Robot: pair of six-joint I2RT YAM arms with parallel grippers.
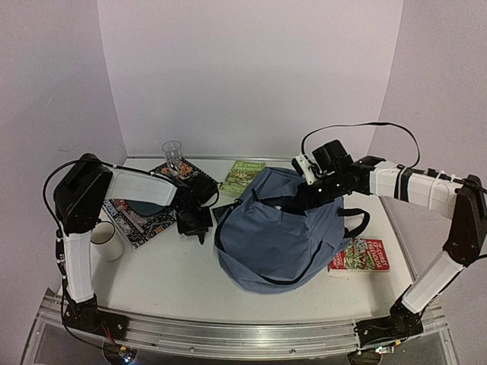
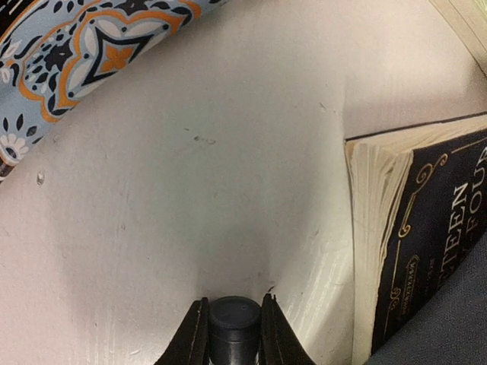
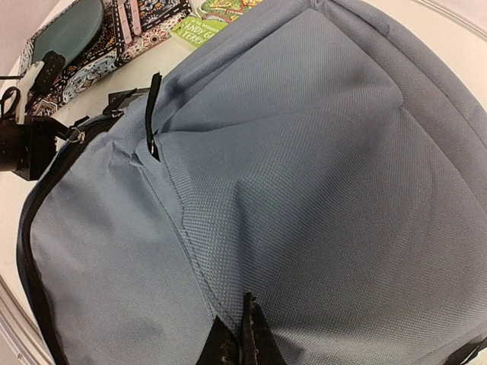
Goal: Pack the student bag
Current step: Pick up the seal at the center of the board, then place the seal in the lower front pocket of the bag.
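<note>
The student bag point(image 1: 281, 236), a big rounded grey-blue backpack with black straps, lies in the middle of the table. In the right wrist view the student bag point(image 3: 304, 152) fills the frame, its dark zipper line running down the left. My right gripper point(image 1: 298, 203) sits on the bag's top, and the wrist view shows the right gripper point(image 3: 245, 323) shut, pinching a fold of the fabric. My left gripper point(image 1: 199, 230) is low over the table just left of the bag. In its own view the left gripper point(image 2: 234, 304) is shut on a small black cylinder point(image 2: 234, 325).
A dark paperback point(image 2: 434, 228) lies just right of the left gripper, against the bag. A patterned placemat point(image 1: 141, 217) and white cup point(image 1: 106, 239) are at the left. A glass point(image 1: 173, 154) and green book point(image 1: 242, 176) stand behind. A red-and-green book point(image 1: 361, 255) lies right of the bag.
</note>
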